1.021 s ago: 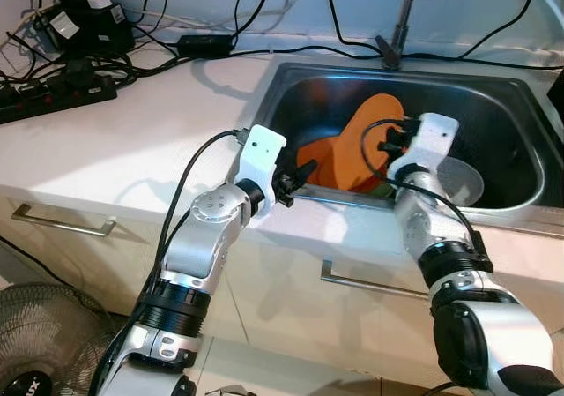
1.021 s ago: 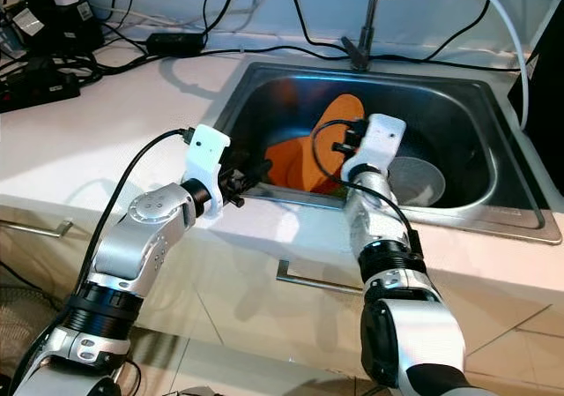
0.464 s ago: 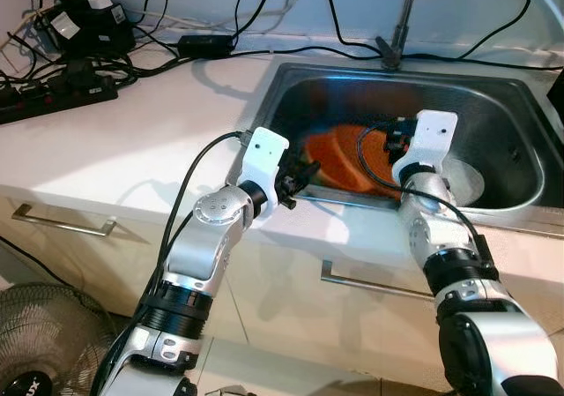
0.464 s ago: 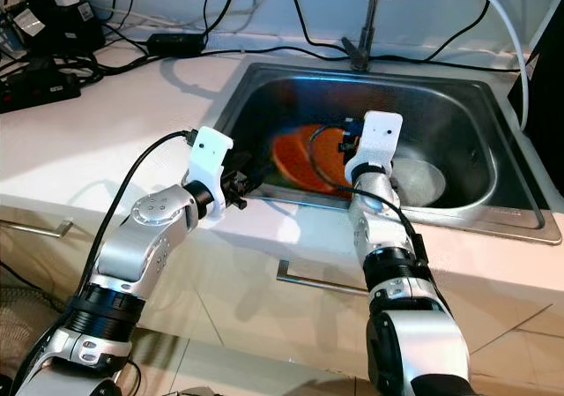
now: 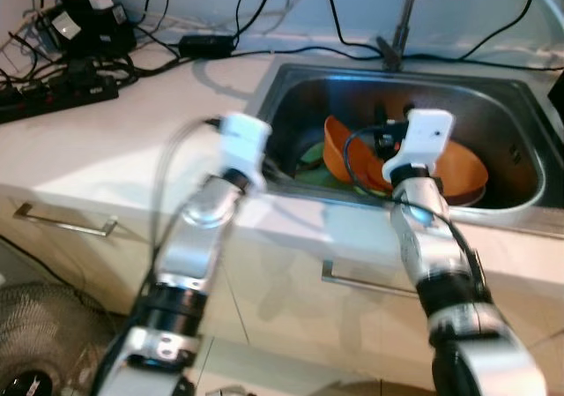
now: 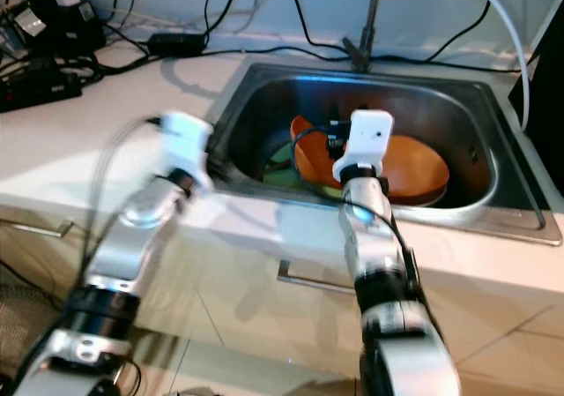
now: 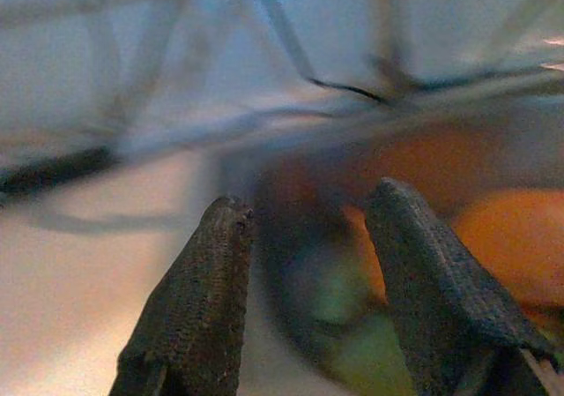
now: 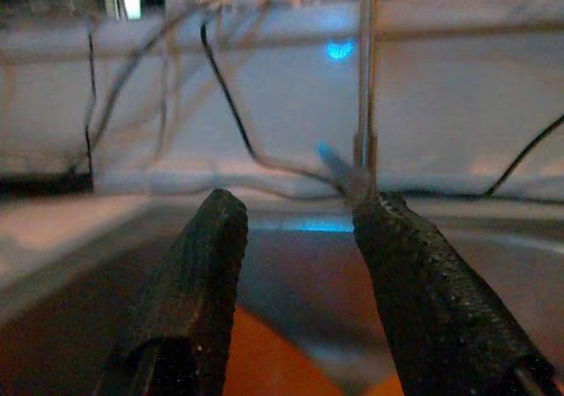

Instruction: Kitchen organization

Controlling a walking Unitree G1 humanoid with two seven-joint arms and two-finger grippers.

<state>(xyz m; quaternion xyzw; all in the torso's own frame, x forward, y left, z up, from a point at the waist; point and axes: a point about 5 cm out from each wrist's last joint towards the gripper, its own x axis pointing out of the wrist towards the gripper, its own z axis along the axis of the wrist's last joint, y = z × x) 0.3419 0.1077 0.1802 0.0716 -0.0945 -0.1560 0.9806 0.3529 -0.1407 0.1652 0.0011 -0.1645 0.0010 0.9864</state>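
Note:
Orange dishes [image 5: 449,168] lie in the steel sink [image 5: 520,105], one flat at the right and a curved orange piece [image 5: 339,149] standing at the middle. A green thing [image 5: 310,158] lies beside them on the sink floor. My right gripper [image 5: 383,140] hovers over the sink's front, above the orange dishes, open [image 8: 300,211] and empty, pointing at the tap. My left gripper [image 5: 269,168] is blurred at the sink's front left rim; it is open [image 7: 308,211] with nothing between its fingers.
The tap [image 5: 401,17] rises behind the sink. Power strips and black cables [image 5: 62,96] crowd the counter's back left. Drawer handles [image 5: 62,227] run along the cabinet front below. A fan [image 5: 26,378] stands on the floor at the lower left.
The orange dish has dropped from leaning upright to lying at the sink's right, over the grey bowl. My left arm has swung left and is blurred.

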